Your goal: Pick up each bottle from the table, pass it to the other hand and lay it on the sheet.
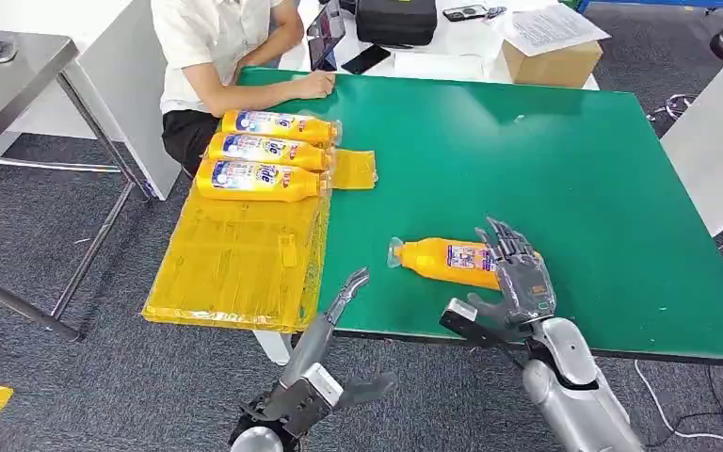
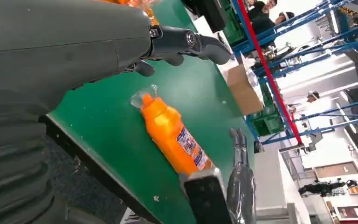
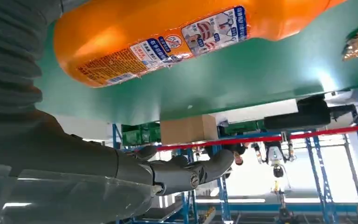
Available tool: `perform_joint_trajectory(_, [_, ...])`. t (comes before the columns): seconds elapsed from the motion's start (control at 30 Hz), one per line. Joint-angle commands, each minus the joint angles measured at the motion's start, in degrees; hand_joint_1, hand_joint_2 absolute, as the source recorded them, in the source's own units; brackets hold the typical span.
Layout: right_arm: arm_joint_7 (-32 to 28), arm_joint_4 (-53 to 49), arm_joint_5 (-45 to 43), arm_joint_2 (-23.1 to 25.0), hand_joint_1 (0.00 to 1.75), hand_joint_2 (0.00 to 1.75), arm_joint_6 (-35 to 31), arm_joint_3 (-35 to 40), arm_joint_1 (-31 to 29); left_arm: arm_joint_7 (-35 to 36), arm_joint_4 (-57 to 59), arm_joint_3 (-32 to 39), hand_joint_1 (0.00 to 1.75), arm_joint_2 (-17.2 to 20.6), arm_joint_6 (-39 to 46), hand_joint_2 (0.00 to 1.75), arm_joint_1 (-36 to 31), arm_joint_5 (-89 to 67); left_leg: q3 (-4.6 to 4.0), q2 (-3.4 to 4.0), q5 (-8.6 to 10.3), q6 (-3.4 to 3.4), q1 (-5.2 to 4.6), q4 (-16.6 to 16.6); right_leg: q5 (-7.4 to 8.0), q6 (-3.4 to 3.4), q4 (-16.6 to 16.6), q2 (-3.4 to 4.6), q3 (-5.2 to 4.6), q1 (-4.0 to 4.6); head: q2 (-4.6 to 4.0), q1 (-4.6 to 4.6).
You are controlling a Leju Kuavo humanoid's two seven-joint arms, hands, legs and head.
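Beside the open right hand lies the orange bottle.

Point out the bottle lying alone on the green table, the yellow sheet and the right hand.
lone bottle (image 1: 438, 261), head view, on its orange body.
yellow sheet (image 1: 235, 259), head view, on its bare part.
right hand (image 1: 520, 278), head view, on its back.

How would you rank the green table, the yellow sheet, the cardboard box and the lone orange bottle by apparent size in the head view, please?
1. Green table, clearly largest.
2. Yellow sheet.
3. Orange bottle and cardboard box: these look about alike, and the bottle lies nearer the camera, partly behind the right hand, so I would not rank them.
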Motion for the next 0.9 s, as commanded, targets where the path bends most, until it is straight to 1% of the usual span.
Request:
perform_joint_trajectory(0.03, [2.56, 10.98, 2.28, 0.76, 0.00, 1.75, 1.99, 0.58, -7.16, 0.70, 3.73, -1.56, 0.00, 0.89, -0.91, 1.75, -1.83, 0.69, 0.28, 0.07, -0.10, -0.09, 0.02, -0.04, -0.07, -0.10, -0.03, 0.09, 0.25, 0.02, 0.00, 0.00])
perform_joint_trajectory(0.1, [3.06, 11.59, 2.94, 0.79, 0.00, 1.75, 1.53, 0.92, -7.35, 0.74, 3.74, -1.56, 0.00, 0.94, -0.98, 1.75, -1.81, 0.72, 0.20, 0.01, -0.05, -0.07, 0.01, -0.06, -0.04, -0.08, -0.05, 0.05, 0.17, 0.01, 0.00, 0.00])
perform_joint_trajectory(0.13, [4.98, 12.70, 5.61, 0.47, 0.00, 1.75, 0.64, 2.05, -8.11, 0.82, 3.71, -1.54, 0.00, 0.93, -1.17, 1.75, -1.75, 0.81, 0.43, 0.03, -0.16, -0.14, 0.05, -0.05, -0.15, -0.14, -0.05, 0.07, 0.40, 0.04, 0.00, 0.00])
perform_joint_trajectory(0.17, [5.64, 13.02, 6.66, 0.42, 0.00, 1.75, 0.19, 2.34, -8.47, 0.86, 3.68, -1.48, 0.00, 0.94, -1.24, 1.75, -1.75, 0.86, 0.23, 0.02, -0.07, -0.08, 0.03, -0.06, -0.06, -0.09, -0.05, 0.05, 0.21, 0.02, 0.00, 0.00])
perform_joint_trajectory(0.2, [7.22, 13.77, 9.08, 0.31, 0.00, 1.75, -1.01, 2.86, -9.31, 0.96, 3.65, -1.38, 0.00, 0.91, -1.31, 1.75, -1.68, 0.98, 0.47, 0.08, -0.18, -0.14, 0.05, -0.07, -0.15, -0.14, -0.06, 0.13, 0.42, 0.04, 0.00, 0.00])
perform_joint_trajectory(0.27, [8.01, 14.30, 10.33, 0.29, 0.00, 1.75, -0.89, 3.25, -10.27, 1.10, 3.63, -1.17, 0.00, 0.89, -1.29, 1.75, -1.61, 1.13, 0.24, 0.07, -0.09, -0.08, 0.02, -0.05, -0.06, -0.08, -0.04, 0.10, 0.20, 0.02, 0.00, -0.02])
perform_joint_trajectory(0.3, [8.08, 14.48, 10.03, 0.50, 0.00, 1.75, -0.37, 3.06, -10.65, 1.14, 3.65, -1.10, 0.00, 0.88, -1.29, 1.75, -1.59, 1.20, 0.43, 0.14, -0.18, -0.13, 0.03, -0.05, -0.13, -0.13, -0.02, 0.18, 0.36, 0.02, 0.00, 0.00])
perform_joint_trajectory(0.33, [7.82, 14.55, 9.22, 0.59, 0.00, 1.75, 0.16, 2.74, -10.73, 1.15, 3.67, -1.09, 0.00, 0.87, -1.30, 1.75, -1.59, 1.25, 0.27, 0.09, -0.11, -0.10, 0.03, -0.03, -0.08, -0.09, -0.03, 0.12, 0.23, 0.02, 0.00, 0.00])
perform_joint_trajectory(0.37, [7.84, 15.46, 8.83, 0.62, 0.00, 1.75, 1.11, 2.63, -11.30, 1.16, 3.71, -1.12, 0.00, 0.84, -1.34, 1.75, -1.65, 1.37, 0.46, 0.11, -0.21, -0.15, 0.04, -0.02, -0.17, -0.14, 0.00, 0.15, 0.40, 0.04, 0.00, 0.00])
perform_joint_trajectory(0.43, [7.36, 16.99, 7.49, 0.71, 0.00, 1.75, 2.25, 2.07, -11.67, 1.18, 3.84, -1.21, 0.00, 0.77, -1.39, 1.75, -1.79, 1.54, 0.24, 0.05, -0.09, -0.09, 0.04, -0.04, -0.06, -0.08, -0.05, 0.08, 0.22, 0.03, 0.00, 0.00])
perform_joint_trajectory(0.47, [5.97, 19.12, 5.11, 1.33, 0.00, 1.75, 3.73, 1.26, -12.33, 1.18, 4.03, -1.37, 0.00, 0.78, -1.48, 1.75, -1.98, 1.71, 0.40, 0.07, -0.16, -0.13, 0.05, -0.04, -0.13, -0.12, -0.05, 0.10, 0.38, 0.05, 0.00, 0.00])
perform_joint_trajectory(0.53, [5.66, 19.40, 4.83, 1.31, 0.00, 1.75, 3.61, 1.16, -12.20, 1.18, 4.00, -1.40, 0.00, 0.75, -1.49, 1.75, -2.01, 1.72, 0.17, 0.00, -0.05, -0.06, 0.03, -0.04, -0.05, -0.05, -0.05, 0.03, 0.16, 0.02, 0.00, -0.02])
perform_joint_trajectory(0.57, [5.66, 19.40, 4.83, 1.31, 0.00, 1.75, 3.61, 1.16, -12.20, 1.18, 4.00, -1.40, 0.00, 0.75, -1.49, 1.75, -2.01, 1.72, 0.39, 0.01, -0.14, -0.12, 0.05, -0.05, -0.14, -0.11, -0.05, 0.05, 0.37, 0.04, 0.00, 0.00])
perform_joint_trajectory(0.6, [5.65, 19.52, 4.81, 1.33, 0.00, 1.75, 3.65, 1.19, -12.04, 1.18, 4.00, -1.40, 0.00, 0.76, -1.49, 1.75, -2.01, 1.72, 0.32, 0.00, -0.12, -0.11, 0.04, -0.04, -0.12, -0.09, -0.04, 0.04, 0.31, 0.03, 0.00, 0.00])
perform_joint_trajectory(0.63, [5.74, 20.83, 4.35, 1.50, 0.00, 1.75, 4.74, 1.26, -12.61, 1.18, 3.90, -1.54, 0.00, 0.85, -1.58, 1.75, -2.03, 1.77, 0.19, -0.01, -0.07, -0.07, 0.03, -0.04, -0.07, -0.05, -0.04, 0.03, 0.18, 0.02, 0.00, 0.00])
perform_joint_trajectory(0.67, [5.88, 22.19, 3.29, 1.71, 0.00, 1.75, 6.40, 0.95, -13.05, 1.18, 3.82, -1.66, 0.00, 0.92, -1.67, 1.75, -2.06, 1.80, 0.41, 0.03, -0.16, -0.13, 0.03, -0.05, -0.16, -0.11, -0.03, 0.08, 0.37, 0.02, 0.00, 0.00])
perform_joint_trajectory(0.73, [6.10, 24.42, 2.29, 1.70, 0.00, 1.75, 8.92, 0.91, -13.92, 1.22, 3.77, -1.78, 0.00, 0.94, -1.80, 1.75, -2.13, 1.90, 0.17, -0.03, -0.05, -0.07, 0.03, -0.05, -0.06, -0.04, -0.05, 0.00, 0.18, 0.02, 0.00, 0.00])
perform_joint_trajectory(0.77, [5.95, 24.79, 1.75, 1.77, 0.00, 1.75, 9.48, 0.73, -14.05, 1.22, 3.78, -1.81, 0.00, 0.95, -1.83, 1.75, -2.16, 1.92, 0.31, -0.01, -0.11, -0.11, 0.05, -0.06, -0.11, -0.08, -0.06, 0.03, 0.30, 0.04, 0.00, 0.00])
perform_joint_trajectory(0.8, [5.77, 24.90, 1.55, 1.66, 0.00, 1.75, 9.48, 0.66, -14.03, 1.22, 3.77, -1.81, 0.00, 0.95, -1.84, 1.75, -2.20, 1.93, 0.15, -0.03, -0.04, -0.06, 0.02, -0.04, -0.05, -0.04, -0.05, 0.00, 0.15, 0.01, 0.00, 0.00])
perform_joint_trajectory(0.83, [5.77, 24.90, 1.55, 1.66, 0.00, 1.75, 9.48, 0.66, -14.03, 1.22, 3.77, -1.81, 0.00, 0.95, -1.84, 1.75, -2.20, 1.93, 0.43, 0.00, -0.16, -0.13, 0.03, -0.05, -0.16, -0.11, -0.04, 0.04, 0.41, 0.03, 0.00, 0.00])
perform_joint_trajectory(0.9, [5.77, 24.90, 1.55, 1.66, 0.00, 1.75, 9.48, 0.66, -14.03, 1.22, 3.77, -1.81, 0.00, 0.95, -1.84, 1.75, -2.20, 1.93, 0.20, 0.00, -0.08, -0.09, 0.02, -0.03, -0.09, -0.05, -0.03, 0.03, 0.19, 0.02, 0.00, 0.00])
